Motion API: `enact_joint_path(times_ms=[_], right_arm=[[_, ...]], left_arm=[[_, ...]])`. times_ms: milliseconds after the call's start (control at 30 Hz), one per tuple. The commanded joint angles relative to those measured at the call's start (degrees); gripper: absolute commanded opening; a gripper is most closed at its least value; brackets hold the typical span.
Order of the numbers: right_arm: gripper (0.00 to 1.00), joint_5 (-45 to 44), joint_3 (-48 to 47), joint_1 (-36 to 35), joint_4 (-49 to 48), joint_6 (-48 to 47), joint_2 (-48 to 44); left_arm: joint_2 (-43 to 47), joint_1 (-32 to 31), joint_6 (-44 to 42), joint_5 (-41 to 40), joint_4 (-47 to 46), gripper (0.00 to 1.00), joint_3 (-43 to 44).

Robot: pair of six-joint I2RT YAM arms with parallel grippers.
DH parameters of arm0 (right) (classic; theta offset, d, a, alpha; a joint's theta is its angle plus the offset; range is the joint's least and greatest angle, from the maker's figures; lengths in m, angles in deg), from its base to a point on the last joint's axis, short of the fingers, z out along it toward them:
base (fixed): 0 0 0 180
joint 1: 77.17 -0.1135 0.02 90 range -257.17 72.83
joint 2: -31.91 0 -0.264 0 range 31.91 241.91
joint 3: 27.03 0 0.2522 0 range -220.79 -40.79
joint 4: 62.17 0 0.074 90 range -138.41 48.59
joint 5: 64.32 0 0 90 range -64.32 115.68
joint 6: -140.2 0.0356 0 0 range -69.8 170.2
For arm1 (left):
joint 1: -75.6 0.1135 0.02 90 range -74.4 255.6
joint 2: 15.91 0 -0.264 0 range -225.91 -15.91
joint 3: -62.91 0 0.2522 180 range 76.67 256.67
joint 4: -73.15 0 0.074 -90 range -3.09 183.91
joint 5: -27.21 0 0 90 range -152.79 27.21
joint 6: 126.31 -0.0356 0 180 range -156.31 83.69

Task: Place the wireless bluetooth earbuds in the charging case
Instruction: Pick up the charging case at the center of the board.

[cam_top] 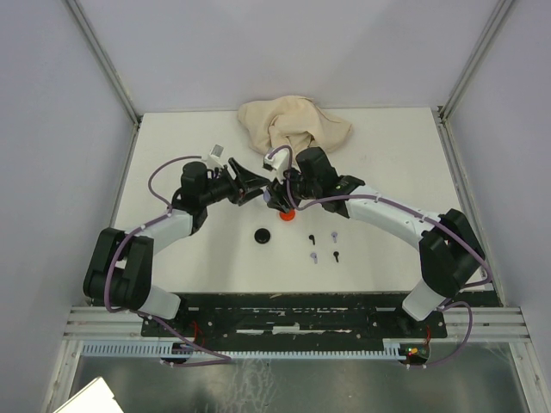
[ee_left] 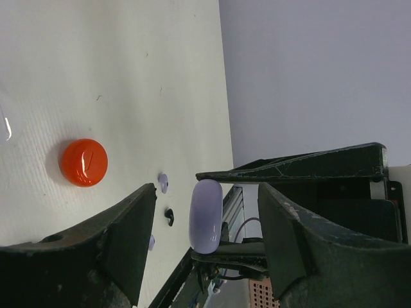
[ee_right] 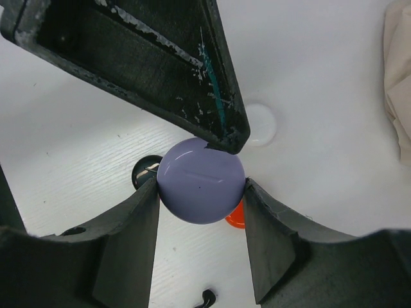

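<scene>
A round lavender charging case (ee_right: 201,179) hangs above the table with my right gripper (ee_right: 201,187) shut on its two sides. In the left wrist view the case (ee_left: 205,215) is edge-on between the fingers of my left gripper (ee_left: 207,190), which is open with a gap on each side. In the top view the two grippers meet over the table's middle, left (cam_top: 261,188) and right (cam_top: 281,203). Tiny earbuds lie on the table in front: two black (cam_top: 312,238) (cam_top: 337,255) and two lavender (cam_top: 334,235) (cam_top: 315,256). The case looks shut.
A red round case (cam_top: 287,215) lies on the table right under the grippers, a black one (cam_top: 263,235) nearer the front left, and a white one (ee_right: 260,123) behind. A crumpled beige cloth (cam_top: 293,125) sits at the back edge.
</scene>
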Motion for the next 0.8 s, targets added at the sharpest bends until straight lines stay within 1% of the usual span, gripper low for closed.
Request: enact_joint_path(times_ms=[0, 633, 767], right_arm=[[0.29, 0.1, -0.5, 0.7, -1.7, -0.4, -1.3], [0.29, 1.6, -0.6, 0.9, -1.8, 0.0, -0.9], [0.28, 1.8, -0.5, 0.9, -1.8, -0.1, -1.1]], left_arm=[[0.6, -0.9, 0.0, 1.9, -3.1, 0.69, -0.1], [0.1, -2.5, -0.2, 2.0, -4.6, 0.53, -1.3], [-0.1, -2.5, 0.0, 1.3, -4.8, 0.52, -1.5]])
